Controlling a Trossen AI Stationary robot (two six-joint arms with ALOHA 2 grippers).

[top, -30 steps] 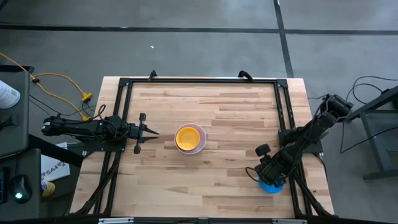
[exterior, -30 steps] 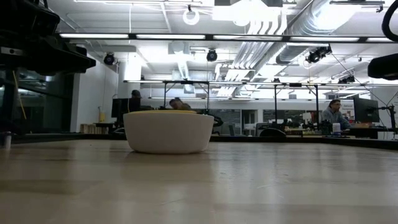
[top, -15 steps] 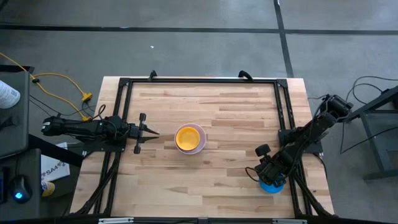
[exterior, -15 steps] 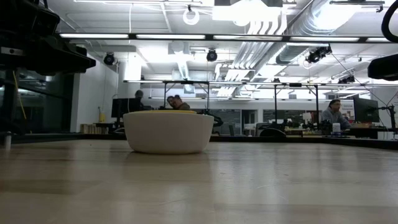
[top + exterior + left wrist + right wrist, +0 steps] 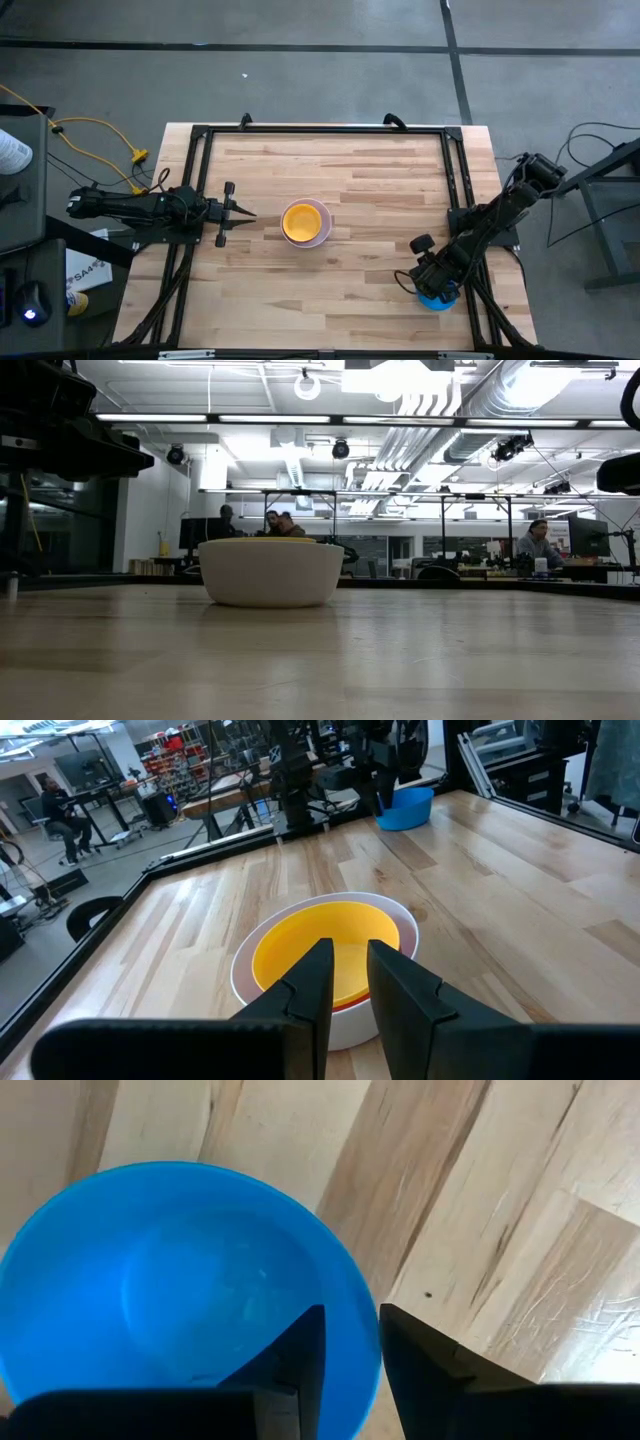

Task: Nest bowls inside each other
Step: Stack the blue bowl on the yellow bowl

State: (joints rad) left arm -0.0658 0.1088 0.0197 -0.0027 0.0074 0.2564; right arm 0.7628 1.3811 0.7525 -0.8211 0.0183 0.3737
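A yellow bowl (image 5: 301,222) sits nested in a white bowl (image 5: 323,230) at the table's middle; in the left wrist view a red rim (image 5: 352,1004) shows between the yellow bowl (image 5: 320,950) and the white bowl (image 5: 405,925). A blue bowl (image 5: 435,300) stands alone on the wood near the right front corner. My right gripper (image 5: 352,1350) points down over the blue bowl's (image 5: 150,1300) edge, open, one finger above the inside and one outside the rim. My left gripper (image 5: 247,213) waits level at the left edge, a narrow gap between its fingers, nothing in it. My right gripper straddles the blue bowl's rim (image 5: 368,1320) from above, one finger over the hollow and one outside. I cannot tell whether either finger touches the rim. The bowl stands upright on the table.
A black rail frame (image 5: 320,128) runs along the table's far, left and right sides. Bare wood lies between the stack and the blue bowl. Beyond the far edge, in the low view, people sit at desks (image 5: 538,545).
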